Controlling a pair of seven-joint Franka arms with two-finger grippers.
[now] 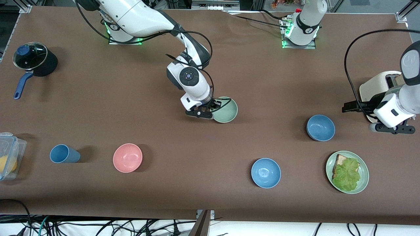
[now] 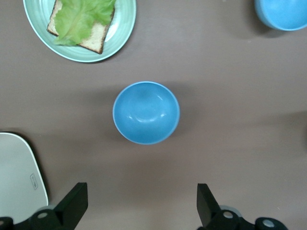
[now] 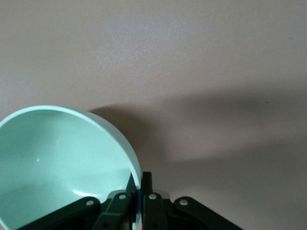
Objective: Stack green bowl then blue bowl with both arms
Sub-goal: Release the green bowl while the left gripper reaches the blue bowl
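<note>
My right gripper (image 1: 214,108) is shut on the rim of the pale green bowl (image 1: 225,109) and holds it tilted over the middle of the table. In the right wrist view the rim (image 3: 135,177) sits between my right gripper's (image 3: 139,181) jaws, and the green bowl (image 3: 57,163) casts a shadow on the cloth. Two blue bowls stand toward the left arm's end, one (image 1: 321,127) farther from the front camera, one (image 1: 266,172) nearer. My left gripper (image 1: 393,128) is open and empty, up in the air by the toaster. The left wrist view shows my left gripper (image 2: 142,206) and the farther blue bowl (image 2: 146,112) ahead of it.
A green plate of toast and lettuce (image 1: 363,183) lies near the blue bowls. A white toaster (image 1: 374,86) stands at the left arm's end. A pink bowl (image 1: 127,157), a blue cup (image 1: 64,153), a plastic box (image 1: 8,159) and a lidded pot (image 1: 34,59) are toward the right arm's end.
</note>
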